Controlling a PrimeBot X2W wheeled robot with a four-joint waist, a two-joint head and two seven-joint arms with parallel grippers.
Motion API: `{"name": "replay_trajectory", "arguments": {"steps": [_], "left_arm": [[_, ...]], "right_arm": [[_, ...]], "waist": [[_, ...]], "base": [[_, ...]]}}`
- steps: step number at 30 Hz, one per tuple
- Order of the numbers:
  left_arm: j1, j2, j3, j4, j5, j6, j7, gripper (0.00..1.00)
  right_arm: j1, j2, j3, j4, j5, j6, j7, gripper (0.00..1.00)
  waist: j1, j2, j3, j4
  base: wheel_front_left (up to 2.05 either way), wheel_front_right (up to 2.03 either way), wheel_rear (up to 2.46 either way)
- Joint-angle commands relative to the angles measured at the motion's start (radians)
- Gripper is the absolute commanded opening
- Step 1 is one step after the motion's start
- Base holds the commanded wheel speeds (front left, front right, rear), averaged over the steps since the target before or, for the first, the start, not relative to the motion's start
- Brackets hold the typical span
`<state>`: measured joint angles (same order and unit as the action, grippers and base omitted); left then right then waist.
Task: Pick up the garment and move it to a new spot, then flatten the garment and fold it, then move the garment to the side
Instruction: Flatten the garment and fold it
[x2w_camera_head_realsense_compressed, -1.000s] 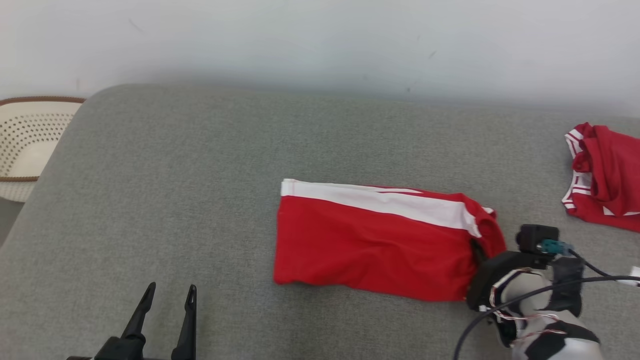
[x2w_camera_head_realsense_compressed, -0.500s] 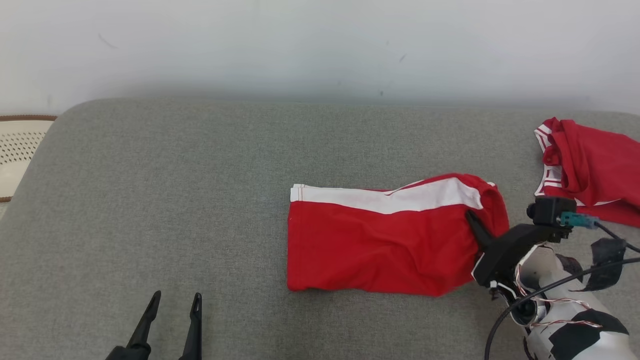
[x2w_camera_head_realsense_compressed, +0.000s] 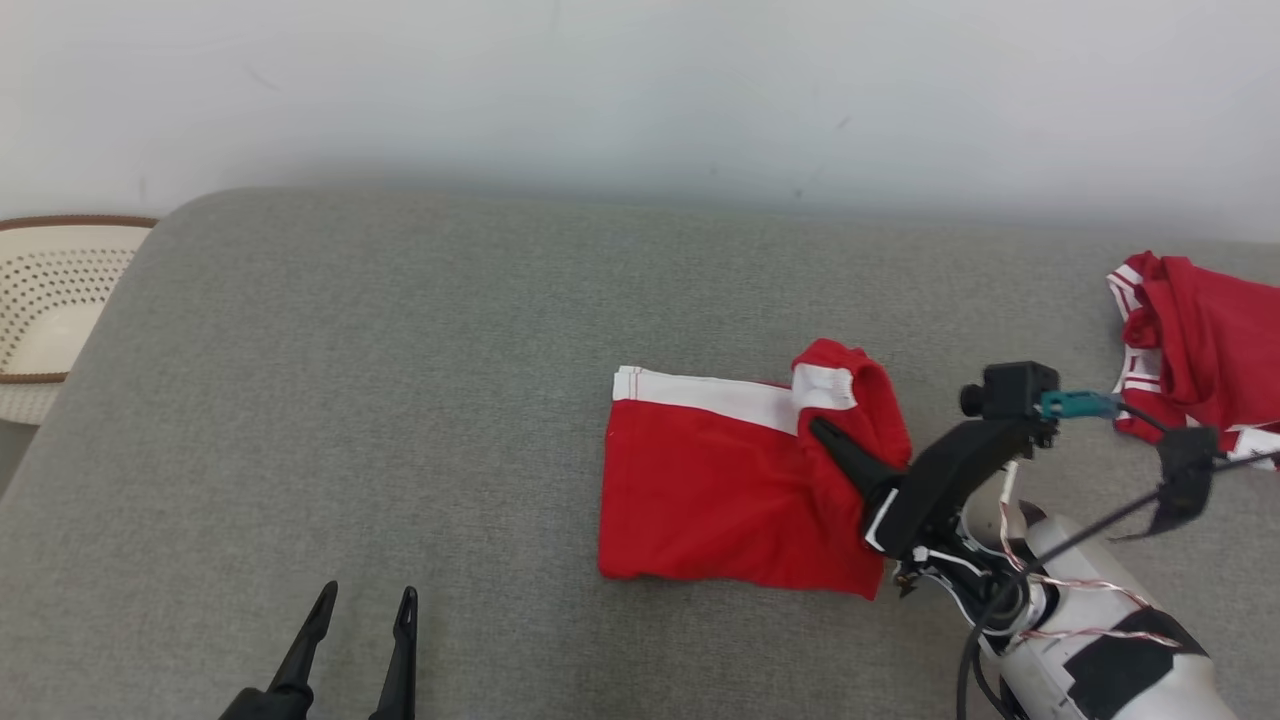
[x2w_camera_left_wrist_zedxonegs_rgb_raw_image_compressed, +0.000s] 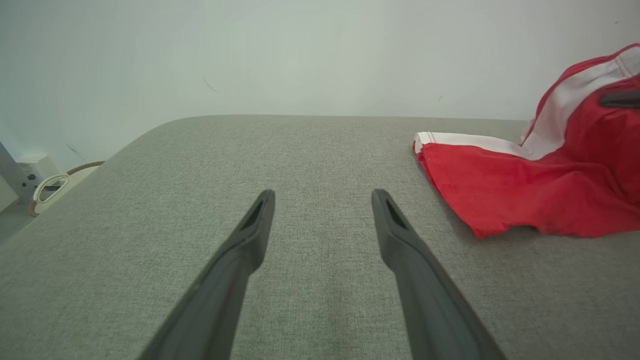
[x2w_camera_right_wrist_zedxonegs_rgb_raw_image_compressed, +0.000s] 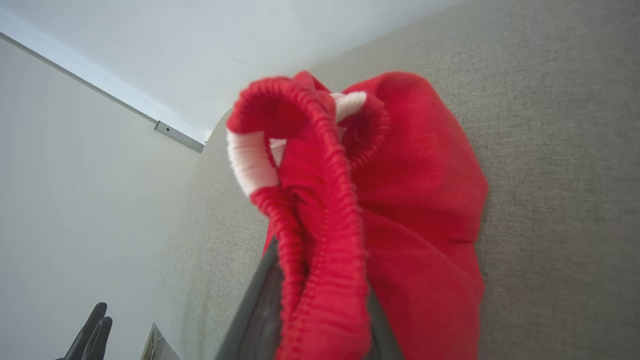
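Note:
The garment (x2w_camera_head_realsense_compressed: 720, 490), red shorts with a white side stripe, lies on the grey cushion (x2w_camera_head_realsense_compressed: 400, 350) right of centre. My right gripper (x2w_camera_head_realsense_compressed: 815, 430) is shut on its elastic waistband end, which is lifted and curled leftward over the flat part. In the right wrist view the bunched waistband (x2w_camera_right_wrist_zedxonegs_rgb_raw_image_compressed: 320, 200) hangs over the dark fingers (x2w_camera_right_wrist_zedxonegs_rgb_raw_image_compressed: 257, 310), hiding their tips. My left gripper (x2w_camera_head_realsense_compressed: 367, 595) stands open over bare cushion at the lower left, well apart from the garment. The left wrist view shows that gripper (x2w_camera_left_wrist_zedxonegs_rgb_raw_image_compressed: 324, 197) with the garment's hem (x2w_camera_left_wrist_zedxonegs_rgb_raw_image_compressed: 525, 200) to its right.
A second red and white garment (x2w_camera_head_realsense_compressed: 1200, 350) lies crumpled at the cushion's far right edge. A cream perforated basket (x2w_camera_head_realsense_compressed: 50, 300) stands off the cushion's left end. A pale wall runs along the back.
My right gripper has lifted the waistband end and carried it leftward over the garment, so the flat part looks shorter. The head camera has shifted slightly. The left gripper has stayed put.

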<state>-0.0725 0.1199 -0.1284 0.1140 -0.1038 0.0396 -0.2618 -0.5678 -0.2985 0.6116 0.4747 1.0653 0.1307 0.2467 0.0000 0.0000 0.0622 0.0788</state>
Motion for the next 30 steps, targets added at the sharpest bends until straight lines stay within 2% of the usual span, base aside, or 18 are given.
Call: {"name": "replay_trajectory", "arguments": {"steps": [1, 6, 18, 29, 30], "left_arm": [[-0.008, -0.003, 0.003, 0.003, 0.002, 0.001, -0.004, 1.00], [-0.009, -0.013, 0.000, 0.006, 0.005, -0.002, -0.004, 1.00], [-0.021, -0.044, -0.013, 0.027, -0.003, -0.009, -0.004, 1.00], [-0.028, -0.058, -0.024, 0.041, -0.011, -0.010, -0.004, 1.00], [-0.029, -0.060, -0.022, 0.043, -0.012, -0.011, -0.004, 1.00]], "right_arm": [[-0.021, 0.006, 0.009, 0.005, 0.008, 0.000, 0.012, 0.00], [-0.075, 0.033, 0.028, 0.062, 0.011, 0.000, 0.069, 0.00], [-0.271, 0.162, 0.007, 0.361, 0.026, 0.000, 0.259, 0.00], [-0.362, 0.225, -0.014, 0.576, 0.002, 0.000, 0.249, 0.00], [-0.367, 0.227, -0.009, 0.585, -0.004, 0.000, 0.246, 0.13]], "waist": [[0.0000, 0.0000, 0.002, 0.013], [0.0000, 0.0000, 0.005, 0.042], [0.0000, 0.0000, 0.003, 0.099], [0.0000, 0.0000, 0.003, 0.143], [0.0000, 0.0000, 0.003, 0.145]], "base": [[0.00, 0.00, 0.00], [0.00, 0.00, 0.00], [0.00, 0.00, 0.00], [0.00, 0.00, 0.00], [0.00, 0.00, 0.00]]}}
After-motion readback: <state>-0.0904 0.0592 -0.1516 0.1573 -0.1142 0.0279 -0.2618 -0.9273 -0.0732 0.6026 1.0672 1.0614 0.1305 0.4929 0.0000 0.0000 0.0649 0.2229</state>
